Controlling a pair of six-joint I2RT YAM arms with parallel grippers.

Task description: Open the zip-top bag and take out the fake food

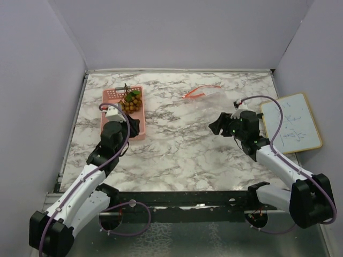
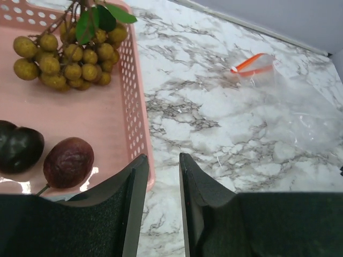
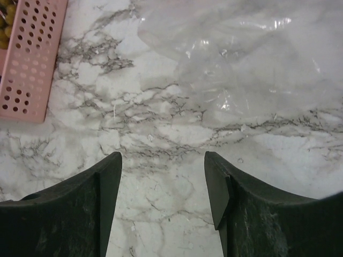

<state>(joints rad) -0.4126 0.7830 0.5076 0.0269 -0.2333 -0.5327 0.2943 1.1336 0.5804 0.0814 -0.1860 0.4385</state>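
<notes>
As far as you could judge from these views, the job looked all but done. The zip-top bag [image 1: 213, 95] lay flat and seemingly empty on the table [image 1: 177, 152], at about one o'clock from its centre, with its zip strip [image 2: 251, 63] at the far end. You could not tell whether the mouth gaped.

The fake food sat in the pink basket [image 2: 132, 91] at ten o'clock. The grape-like bunch [image 2: 67, 59] was at the far end and the dark maroon fruit [image 2: 68, 161] near the front rim, with a darker fruit [image 2: 19, 147] just beside it.

Your left gripper [image 2: 163, 160] hung over the basket's near right corner, its fingers [image 2: 134, 187] a narrow gap apart with nothing between. Your right gripper [image 3: 163, 158] hovered over bare table at six o'clock from the bag, spread wide and empty.

What remained, I judged, was only drawing both arms back. A whiteboard [image 1: 292, 123] lay at three o'clock, beside the right arm but not in its path.
</notes>
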